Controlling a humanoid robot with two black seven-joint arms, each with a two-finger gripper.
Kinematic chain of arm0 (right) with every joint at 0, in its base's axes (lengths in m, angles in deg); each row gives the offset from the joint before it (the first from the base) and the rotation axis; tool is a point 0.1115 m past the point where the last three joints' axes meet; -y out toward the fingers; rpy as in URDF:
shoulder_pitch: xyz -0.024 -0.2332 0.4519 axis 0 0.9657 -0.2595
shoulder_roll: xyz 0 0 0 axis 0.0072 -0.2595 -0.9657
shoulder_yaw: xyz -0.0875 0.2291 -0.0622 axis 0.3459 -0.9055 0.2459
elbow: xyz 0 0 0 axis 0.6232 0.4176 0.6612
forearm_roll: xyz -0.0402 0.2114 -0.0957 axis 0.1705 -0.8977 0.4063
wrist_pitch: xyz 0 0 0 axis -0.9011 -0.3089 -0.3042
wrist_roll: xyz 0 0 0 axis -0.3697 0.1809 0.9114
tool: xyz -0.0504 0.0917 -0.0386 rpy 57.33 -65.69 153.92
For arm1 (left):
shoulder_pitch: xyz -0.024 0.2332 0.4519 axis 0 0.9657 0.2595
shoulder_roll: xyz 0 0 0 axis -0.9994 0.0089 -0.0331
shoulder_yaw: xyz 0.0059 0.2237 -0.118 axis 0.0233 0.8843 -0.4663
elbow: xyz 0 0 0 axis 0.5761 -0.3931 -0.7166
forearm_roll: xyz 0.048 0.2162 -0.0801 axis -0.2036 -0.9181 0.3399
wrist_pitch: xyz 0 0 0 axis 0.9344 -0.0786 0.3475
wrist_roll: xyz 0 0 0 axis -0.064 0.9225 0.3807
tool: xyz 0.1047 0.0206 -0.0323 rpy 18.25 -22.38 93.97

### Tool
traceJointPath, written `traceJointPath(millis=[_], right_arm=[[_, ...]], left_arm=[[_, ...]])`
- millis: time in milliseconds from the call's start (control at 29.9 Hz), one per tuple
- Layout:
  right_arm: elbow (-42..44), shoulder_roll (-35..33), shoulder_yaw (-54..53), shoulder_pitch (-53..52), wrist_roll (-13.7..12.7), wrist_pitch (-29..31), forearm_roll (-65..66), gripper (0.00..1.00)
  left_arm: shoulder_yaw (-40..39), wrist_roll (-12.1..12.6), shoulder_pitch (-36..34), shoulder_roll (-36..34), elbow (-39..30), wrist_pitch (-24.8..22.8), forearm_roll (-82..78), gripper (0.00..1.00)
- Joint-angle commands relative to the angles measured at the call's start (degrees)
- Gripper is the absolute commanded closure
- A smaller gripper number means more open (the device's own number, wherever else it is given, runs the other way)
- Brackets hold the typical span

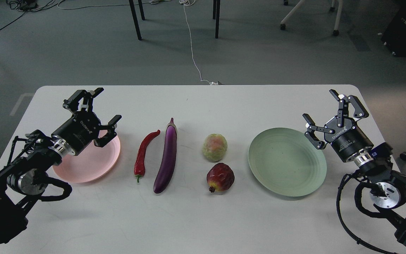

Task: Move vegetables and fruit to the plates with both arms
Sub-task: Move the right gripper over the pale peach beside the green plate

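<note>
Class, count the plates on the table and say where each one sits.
2. The pink plate lies at the table's left, partly under the left claw. The green plate lies at the right, beside the right claw. None appears hidden.

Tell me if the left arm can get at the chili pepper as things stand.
Probably yes. The left gripper hangs open over the pink plate, and the chili pepper lies just beside that plate on bare table, apart from the eggplant, nothing between them.

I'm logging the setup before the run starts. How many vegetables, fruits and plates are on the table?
Vegetables: 2, the red chili pepper and the purple eggplant
Fruits: 2, the pale green fruit and the dark red fruit
Plates: 2, the pink plate and the green plate
Total: 6
</note>
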Motion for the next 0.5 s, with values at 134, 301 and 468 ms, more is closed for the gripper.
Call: traceJointPath(millis=[134,301,468], right_arm=[[-1.3,-1.7,-0.4,-2.7,-0.1,0.0,2.0,0.01],[-3.7,-5.3,1.3,-15.6,-0.2,0.0,20.5,0.01],[-5.6,-6.3,16.4,-35.5,0.1,0.0,39.0,0.01]], left_arm=[[0.1,-5.0,0.0,-1.2,-0.1,0.0,-2.9,0.02],[0.4,-5.2,-0.1,-1.4,-0.1,0.0,-2.9,0.01],[0.5,-5.3,-0.6,-2.7,-0.3,0.0,-2.8,0.02]])
